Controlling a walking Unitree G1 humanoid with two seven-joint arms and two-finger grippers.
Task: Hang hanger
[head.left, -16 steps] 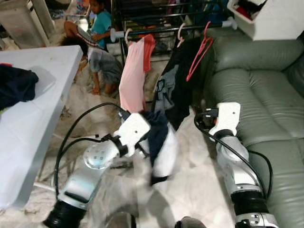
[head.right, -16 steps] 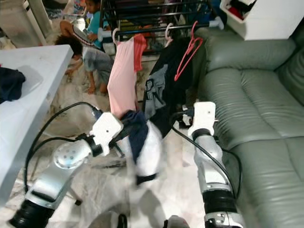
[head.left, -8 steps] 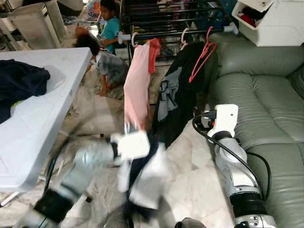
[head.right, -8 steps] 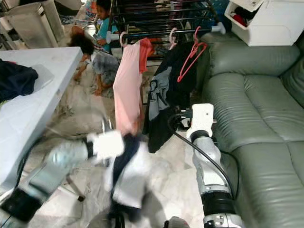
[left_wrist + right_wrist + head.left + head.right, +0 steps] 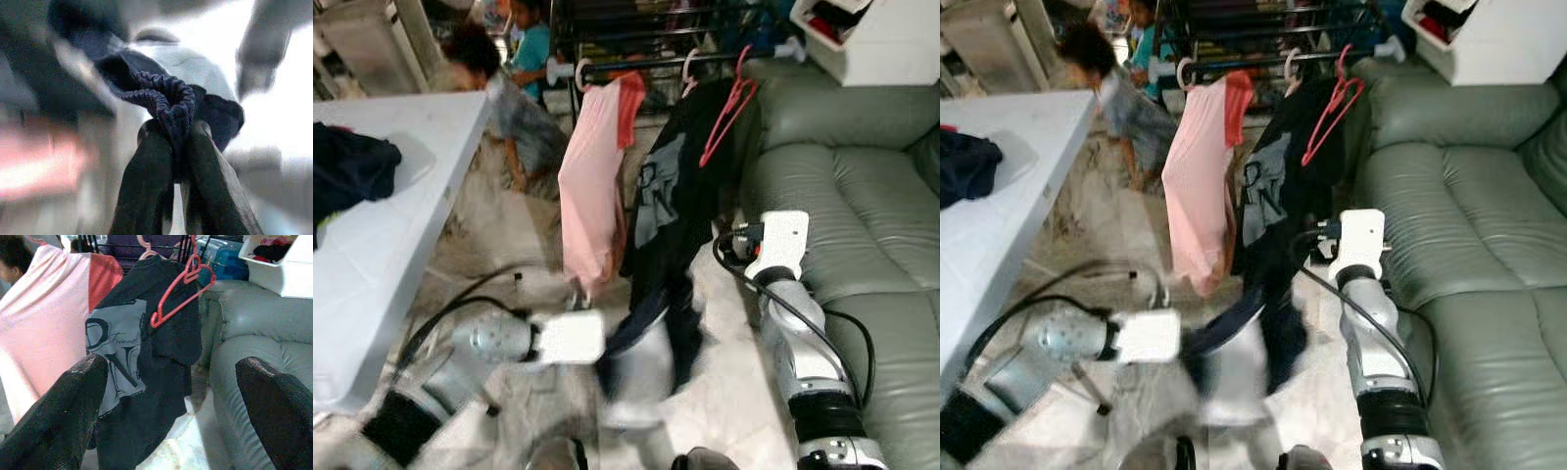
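An empty red hanger [image 5: 724, 122] hangs on the drying rack's rail [image 5: 636, 67], beside a black printed shirt [image 5: 680, 166] and a pink shirt [image 5: 590, 186] on their own hangers. My left gripper [image 5: 176, 132] is shut on the bunched edge of a dark blue and white garment [image 5: 166, 95], held low over the floor in front of the rack and blurred by motion [image 5: 641, 362]. My right gripper [image 5: 171, 367] is open with nothing between its fingers, raised beside the sofa and facing the black shirt and red hanger [image 5: 178, 289].
A white table [image 5: 401, 196] at the left carries dark clothing [image 5: 347, 166]. A grey sofa [image 5: 852, 196] runs along the right, a white bin [image 5: 871, 39] above it. Two people [image 5: 509, 108] crouch on the floor beyond the table, near the rack.
My left arm has swung down and stretched low, dragging the dark garment with it in a blur. The right arm has stayed put. A person by the rack has shifted.
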